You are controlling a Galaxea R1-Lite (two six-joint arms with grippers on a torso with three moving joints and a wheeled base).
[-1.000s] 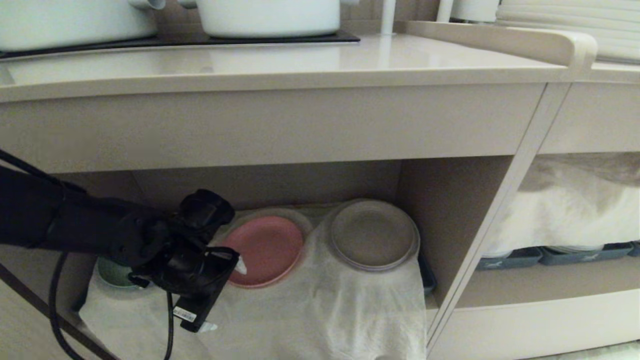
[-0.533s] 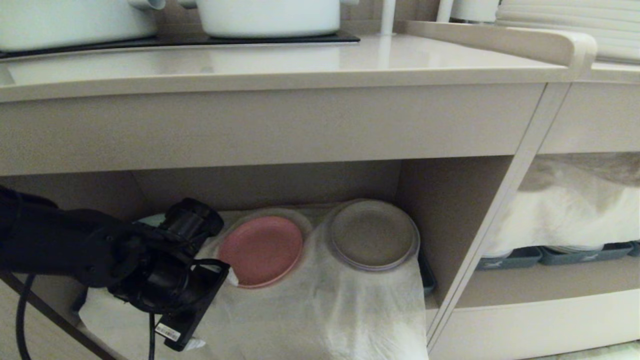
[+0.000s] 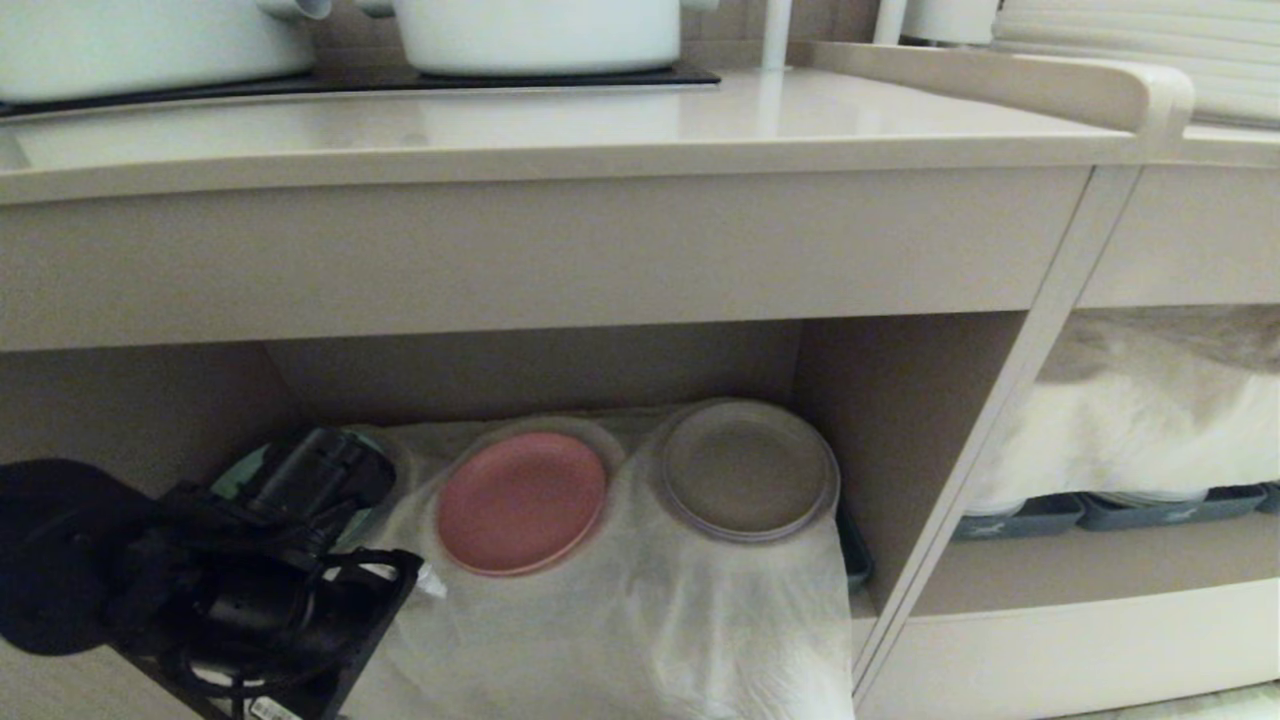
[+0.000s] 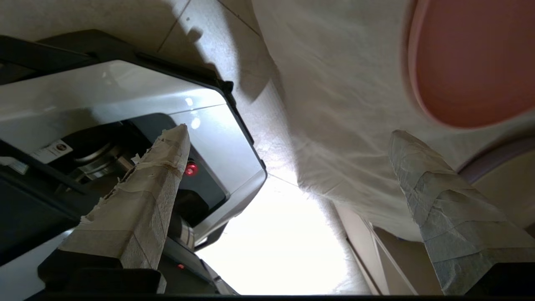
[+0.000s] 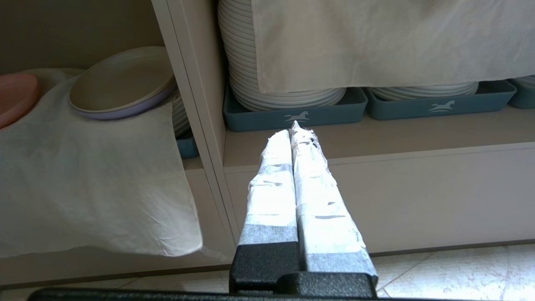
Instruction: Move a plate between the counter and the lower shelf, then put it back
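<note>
The pink plate [image 3: 522, 502] lies flat on the white cloth [image 3: 650, 620] draped over the floor of the lower shelf [image 3: 880, 420], left of a brown-grey plate [image 3: 748, 470]. My left arm [image 3: 200, 590] hangs low at the shelf's front left, clear of the plate. The left gripper [image 4: 290, 130] stands open and empty, with the pink plate [image 4: 472, 62] beyond one taped finger [image 4: 422, 184]. The counter [image 3: 600, 130] above carries no plate. My right gripper [image 5: 294, 127] is parked low and shut, facing the neighbouring compartment.
A green plate [image 3: 235, 478] shows partly behind the left arm. White pots [image 3: 540, 35] stand on the black hob [image 3: 380, 80]. Blue trays [image 5: 292, 113] with stacked white plates fill the right compartment. The robot's base [image 4: 125, 96] sits close under the left gripper.
My left arm has drawn back, down and to the left, away from the pink plate. The plate stays on the cloth. The right arm has not moved.
</note>
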